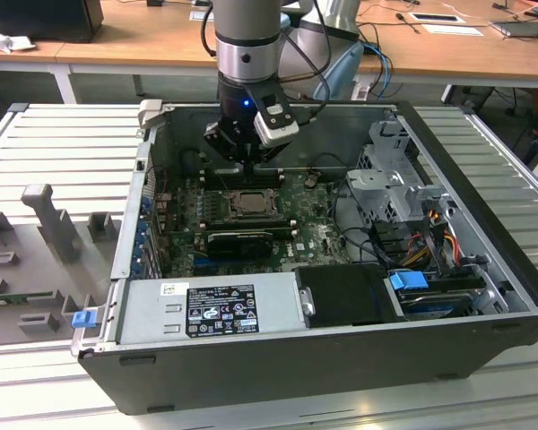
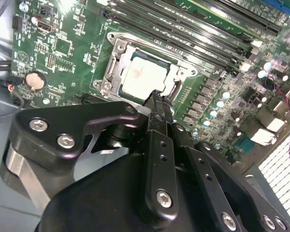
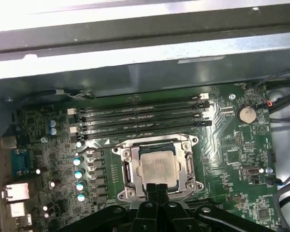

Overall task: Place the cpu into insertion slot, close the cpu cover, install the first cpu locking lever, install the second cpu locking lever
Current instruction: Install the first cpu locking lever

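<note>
First wrist view is where we see the gripper (image 3: pixel 157 186) with its jaws pressed together on nothing, their tips at the nearest edge of the cpu (image 3: pixel 158 166), which lies flat in the insertion slot (image 3: pixel 129 170) just ahead of them, the cpu cover (image 3: pixel 154 143) down around it.

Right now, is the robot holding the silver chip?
No, the cpu sits flat in the insertion slot, framed by the cpu cover.

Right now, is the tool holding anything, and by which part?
Nothing is held. The tool is shut with nothing between its fingers, tips by the edge of the cpu cover; the cpu lies in the insertion slot.
</note>
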Action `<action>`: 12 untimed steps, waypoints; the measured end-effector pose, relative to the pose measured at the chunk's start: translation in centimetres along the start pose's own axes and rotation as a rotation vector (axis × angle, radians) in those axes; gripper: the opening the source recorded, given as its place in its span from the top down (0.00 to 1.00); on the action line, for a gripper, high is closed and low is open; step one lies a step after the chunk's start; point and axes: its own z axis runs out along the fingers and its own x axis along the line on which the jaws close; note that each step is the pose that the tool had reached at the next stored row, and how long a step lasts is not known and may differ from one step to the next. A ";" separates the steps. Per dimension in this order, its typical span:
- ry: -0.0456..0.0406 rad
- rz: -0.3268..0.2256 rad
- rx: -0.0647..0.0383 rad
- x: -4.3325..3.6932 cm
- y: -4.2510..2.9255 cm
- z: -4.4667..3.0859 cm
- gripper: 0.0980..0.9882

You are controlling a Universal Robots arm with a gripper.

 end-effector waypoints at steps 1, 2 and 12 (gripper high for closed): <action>0.0002 -0.012 0.000 0.00 0.00 0.01 0.99; 0.0003 -0.021 -0.001 0.00 0.00 0.01 0.99; 0.0008 -0.106 -0.006 1.90 -0.22 -0.04 0.99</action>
